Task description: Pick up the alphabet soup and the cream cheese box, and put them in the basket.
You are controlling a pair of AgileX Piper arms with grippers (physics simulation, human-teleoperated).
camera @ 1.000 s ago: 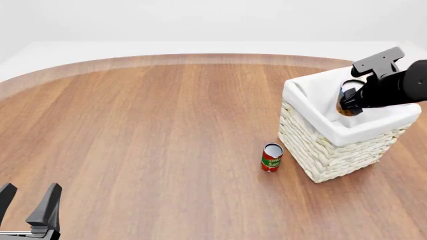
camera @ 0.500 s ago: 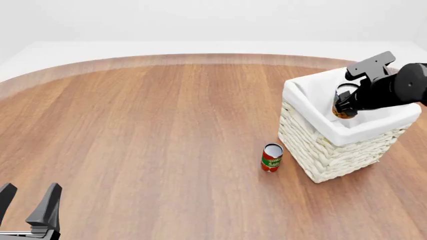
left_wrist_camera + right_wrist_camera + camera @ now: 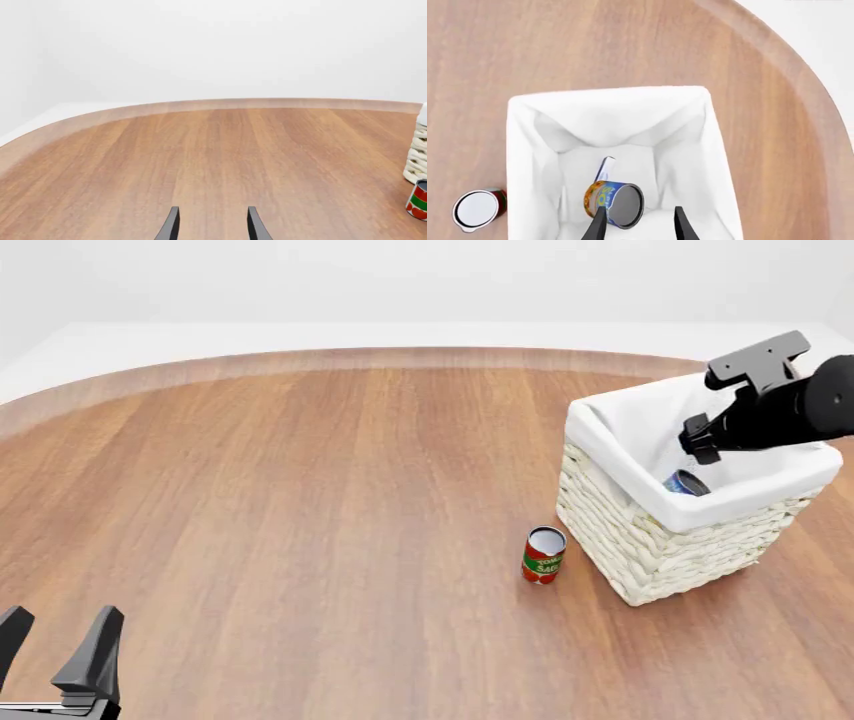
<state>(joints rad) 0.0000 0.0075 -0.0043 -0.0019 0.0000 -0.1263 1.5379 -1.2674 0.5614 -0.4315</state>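
Observation:
The alphabet soup (image 3: 610, 197) lies on its side on the liner inside the basket (image 3: 607, 95), its blue and yellow label showing; the front view shows just its end (image 3: 686, 483) over the basket's rim (image 3: 641, 550). Beside the can a thin white-and-blue slab, the cream cheese box (image 3: 604, 169), stands on edge. My right gripper (image 3: 639, 225) hangs open above the can, holding nothing, and sits over the basket (image 3: 697, 445) in the front view. My left gripper (image 3: 54, 645) rests open and empty at the table's near left corner, far from the basket (image 3: 212, 227).
A red-and-green can (image 3: 543, 555) stands upright on the wooden table just left of the basket's near corner, also seen from both wrists (image 3: 477, 209) (image 3: 419, 200). The basket's wicker edge (image 3: 419, 155) shows in the left wrist view. The table's curved far edge (image 3: 400, 355) runs behind.
The right gripper has opened and let go of the alphabet soup, which dropped into the basket. The gripper rose slightly. The left arm stayed still.

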